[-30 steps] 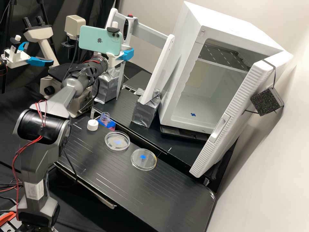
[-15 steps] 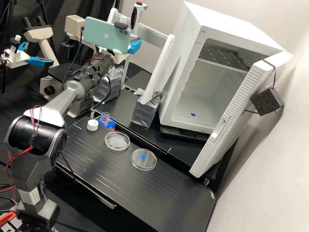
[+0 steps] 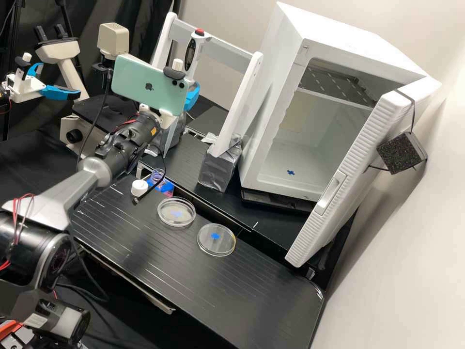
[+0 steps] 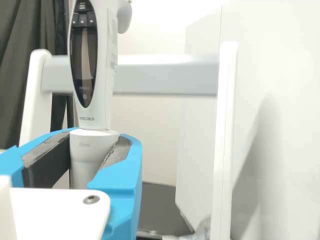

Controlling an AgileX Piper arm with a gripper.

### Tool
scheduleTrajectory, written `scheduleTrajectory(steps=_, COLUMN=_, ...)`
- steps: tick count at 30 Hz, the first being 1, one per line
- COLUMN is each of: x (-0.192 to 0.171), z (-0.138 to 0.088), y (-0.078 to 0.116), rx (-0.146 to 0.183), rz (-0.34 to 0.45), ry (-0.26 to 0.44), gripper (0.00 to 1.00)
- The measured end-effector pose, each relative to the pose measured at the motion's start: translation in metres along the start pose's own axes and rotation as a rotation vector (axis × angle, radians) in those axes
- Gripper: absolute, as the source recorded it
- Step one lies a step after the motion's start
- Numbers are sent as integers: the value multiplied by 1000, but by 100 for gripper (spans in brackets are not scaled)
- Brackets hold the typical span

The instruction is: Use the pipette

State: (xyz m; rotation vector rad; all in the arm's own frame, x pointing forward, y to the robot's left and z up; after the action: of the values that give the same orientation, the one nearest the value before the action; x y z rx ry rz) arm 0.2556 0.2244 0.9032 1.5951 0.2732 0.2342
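Note:
In the high view my gripper [image 3: 191,97] is raised behind the phone, beside the white stand. The pipette [image 3: 191,57], white with a red top and a dark display, stands nearly upright in it. In the wrist view the gripper [image 4: 102,136] is shut on the pipette [image 4: 103,55], its dark pads on either side of the lower body; the tip end is hidden. On the bench are an uncapped bottle of pink liquid [image 3: 158,176] in a blue holder, its white cap [image 3: 139,188], and two clear dishes, one [image 3: 176,212] nearer the bottle and another [image 3: 216,239] farther right.
The white stand [image 3: 256,72] has taped feet and a grey crossbar [image 3: 225,50]. To its right is a white open-fronted cabinet [image 3: 334,36] with its door swung out. A microscope [image 3: 80,116] stands behind the arm. A black cable hangs from the arm near the cap.
The pipette, held throughout, first rose and went right, then came down and back left. It now shows lower than a second ago. The arm's near joints have sunk toward the lower left.

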Motion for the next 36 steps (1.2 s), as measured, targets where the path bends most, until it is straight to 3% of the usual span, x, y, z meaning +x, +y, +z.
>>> scheduleTrajectory(steps=13, x=-12, z=22, y=-17, rx=16, rz=14, ry=-35, gripper=0)
scheduleTrajectory(steps=29, x=-13, z=24, y=-23, rx=36, rz=22, ry=-20, gripper=0)
scheduleTrajectory(steps=36, x=-9, z=23, y=-33, rx=20, rz=6, ry=-23, gripper=0)
